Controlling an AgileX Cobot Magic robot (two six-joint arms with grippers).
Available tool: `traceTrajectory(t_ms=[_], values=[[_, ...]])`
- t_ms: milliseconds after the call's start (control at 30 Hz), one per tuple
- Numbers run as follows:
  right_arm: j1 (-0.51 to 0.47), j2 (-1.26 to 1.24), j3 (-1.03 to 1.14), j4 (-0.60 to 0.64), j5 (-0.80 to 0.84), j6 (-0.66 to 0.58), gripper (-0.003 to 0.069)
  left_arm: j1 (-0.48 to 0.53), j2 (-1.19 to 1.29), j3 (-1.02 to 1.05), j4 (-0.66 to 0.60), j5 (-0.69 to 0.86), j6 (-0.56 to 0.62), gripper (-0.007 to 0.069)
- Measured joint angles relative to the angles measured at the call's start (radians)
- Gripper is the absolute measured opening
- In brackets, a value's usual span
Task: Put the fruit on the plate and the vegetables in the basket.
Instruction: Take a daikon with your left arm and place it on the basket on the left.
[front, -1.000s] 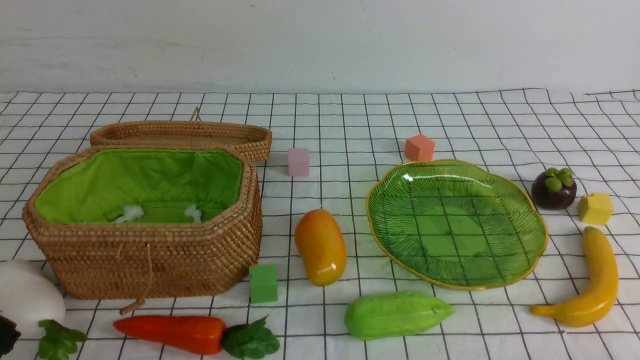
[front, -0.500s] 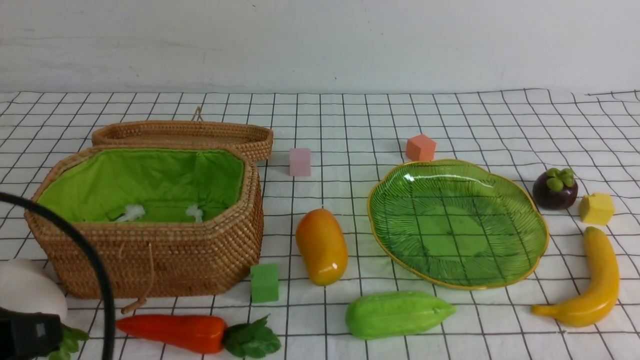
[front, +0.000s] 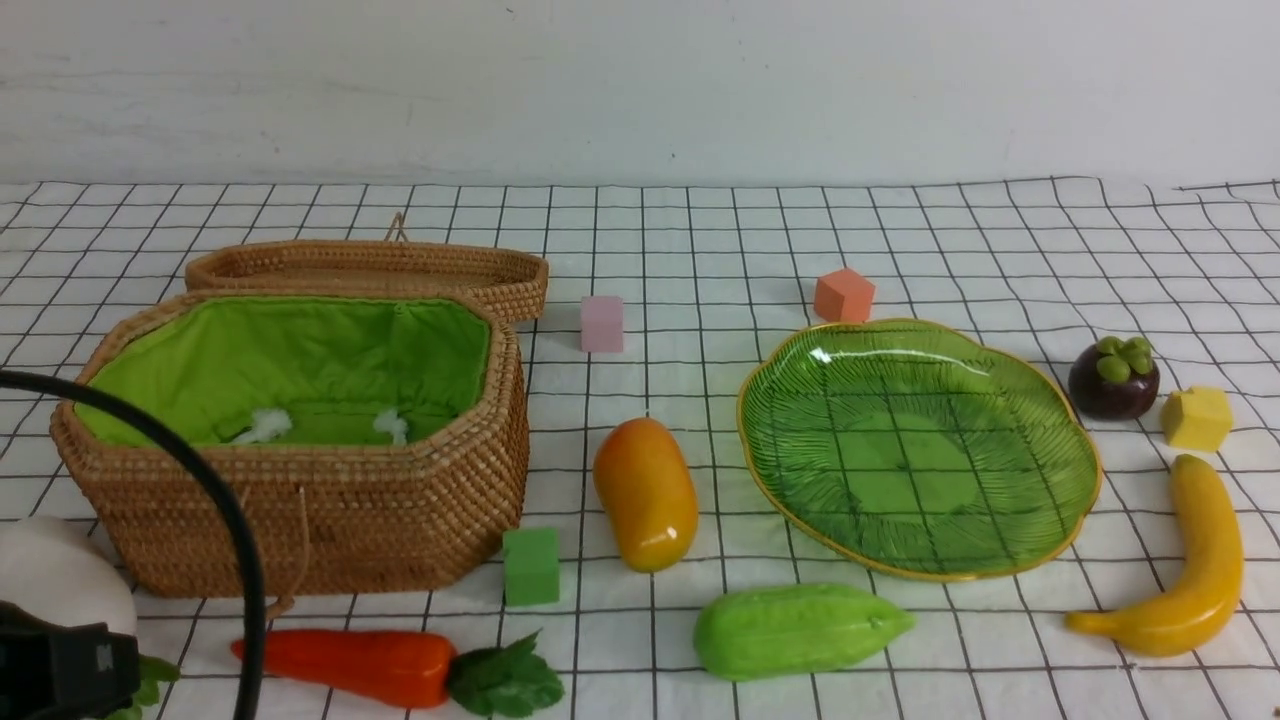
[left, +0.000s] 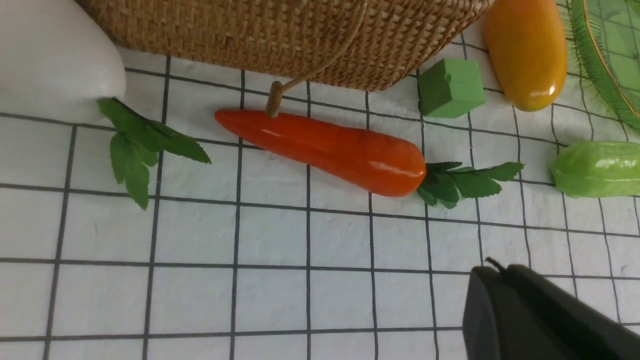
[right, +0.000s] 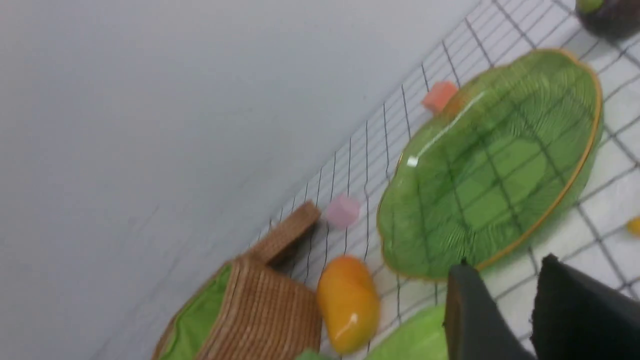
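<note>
The slick, stiff, likely light carrot (left: 325, 149) beyond the clenched, empty left fingers (left: 525, 310) wants gripping mid-body; right fingers (right: 470, 320) gape, empty

I see a white cloth (front: 700, 250) gridded in black. The basket (front: 330, 530) is tan weave, green-lined; the plate (front: 920, 450) ribbed green, gold-rimmed.

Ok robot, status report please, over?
Left gripper shut, empty, near carrot. Right gripper open, empty. No fruit on plate, no vegetables in basket yet. Nothing blocking.
</note>
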Motion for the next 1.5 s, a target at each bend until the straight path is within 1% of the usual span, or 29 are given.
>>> traceTrajectory(t_ms=[33, 67, 100, 133, 200, 233, 267, 300, 333, 367, 400, 433, 500, 567, 600, 733, 800, 900, 967, 1000, 1067, 1100, 1200, 1233, 1300, 1333, 1400, 1433, 1500], values=[[0.000, 0.003, -0.031, 0.000, 0.067, -0.017, 0.0173, 0.000, 0.000, 0.000, 0.006, 0.001, -0.004, -0.0013], [0.000, 0.004, -0.049, -0.001, 0.084, -0.021, 0.0162, 0.000, 0.000, 0.000, 0.006, 0.001, -0.007, -0.0013], [0.000, 0.017, -0.094, -0.005, 0.174, -0.046, 0.0139, 0.000, 0.000, 0.000, 0.009, 0.001, -0.011, -0.0013], [0.000, 0.058, -0.220, -0.031, 0.324, -0.121, 0.0091, 0.000, 0.004, 0.000, 0.010, 0.001, -0.023, -0.0013], [0.000, 0.138, -0.390, -0.072, 0.505, -0.218, 0.0036, 0.000, 0.017, -0.002, 0.008, 0.003, -0.032, -0.0013], [0.000, 0.147, -0.390, -0.072, 0.523, -0.228, 0.0031, 0.000, 0.018, -0.002, 0.007, 0.003, -0.033, -0.0013], [0.000, 0.222, -0.535, -0.104, 0.652, -0.301, 0.0006, 0.000, 0.034, -0.002, 0.007, 0.009, -0.034, -0.0013], [0.000, 0.231, -0.570, -0.111, 0.667, -0.310, 0.0004, 0.000, 0.038, -0.003, 0.008, 0.015, -0.034, -0.0013], [0.000, 0.302, -0.693, -0.128, 0.777, -0.378, -0.0001, 0.000, 0.048, -0.003, 0.021, 0.027, -0.036, -0.0013], [0.002, 0.319, -0.742, -0.133, 0.802, -0.394, -0.0001, 0.000, 0.050, -0.003, 0.026, 0.030, -0.037, -0.0013], [0.015, 0.380, -0.861, -0.143, 0.888, -0.459, -0.0001, 0.000, 0.062, -0.003, 0.073, 0.037, -0.060, -0.0013], [0.030, 0.400, -0.912, -0.144, 0.912, -0.483, -0.0001, 0.000, 0.067, -0.003, 0.101, 0.038, -0.079, -0.0013], [0.062, 0.430, -1.008, -0.142, 0.937, -0.519, -0.0001, 0.000, 0.081, -0.003, 0.172, 0.039, -0.129, -0.0013], [0.114, 0.447, -1.092, -0.132, 0.936, -0.544, -0.0001, 0.000, 0.118, -0.004, 0.254, 0.041, -0.196, -0.0013], [0.127, 0.451, -1.115, -0.130, 0.934, -0.552, 0.0000, 0.000, 0.135, -0.004, 0.276, 0.044, -0.213, -0.0013], [0.184, 0.453, -1.158, -0.125, 0.892, -0.563, 0.0003, 0.001, 0.224, -0.005, 0.325, 0.042, -0.270, -0.0013], [0.190, 0.454, -1.158, -0.131, 0.883, -0.564, 0.0004, 0.014, 0.256, -0.005, 0.332, 0.024, -0.297, -0.0013], [0.193, 0.454, -1.158, -0.165, 0.888, -0.564, 0.0005, 0.099, 0.270, -0.005, 0.337, -0.019, -0.323, -0.0013], [0.195, 0.454, -1.158, -0.189, 0.901, -0.564, 0.0006, 0.192, 0.271, -0.005, 0.317, -0.039, -0.315, -0.0013], [0.196, 0.454, -1.158, -0.192, 0.901, -0.564, 0.0006, 0.202, 0.273, -0.005, 0.313, -0.042, -0.310, -0.0013], [0.203, 0.454, -1.158, -0.217, 0.909, -0.564, 0.0008, 0.303, 0.287, -0.005, 0.267, -0.063, -0.263, -0.0013], [0.218, 0.454, -1.158, -0.236, 0.909, -0.564, 0.0009, 0.383, 0.312, -0.005, 0.197, -0.092, -0.196, -0.0013], [0.248, 0.454, -1.158, -0.253, 0.909, -0.564, 0.0011, 0.503, 0.374, -0.005, 0.065, -0.149, -0.091, -0.0013], [0.249, 0.454, -1.158, -0.254, 0.909, -0.564, 0.0011, 0.517, 0.379, -0.005, 0.047, -0.154, -0.084, -0.0013], [0.260, 0.454, -1.158, -0.259, 0.909, -0.564, 0.0012, 0.562, 0.422, -0.005, -0.021, -0.192, -0.024, -0.0013], [0.266, 0.454, -1.158, -0.262, 0.909, -0.564, 0.0013, 0.588, 0.461, -0.005, -0.079, -0.221, 0.030, -0.0010], [0.269, 0.454, -1.158, -0.263, 0.909, -0.564, 0.0013, 0.597, 0.504, -0.005, -0.131, -0.252, 0.095, 0.0012], [0.269, 0.454, -1.158, -0.263, 0.909, -0.564, 0.0015, 0.597, 0.522, -0.005, -0.159, -0.265, 0.124, 0.0030], [0.269, 0.454, -1.158, -0.264, 0.909, -0.564, 0.0017, 0.597, 0.568, -0.005, -0.226, -0.304, 0.200, 0.0112]])
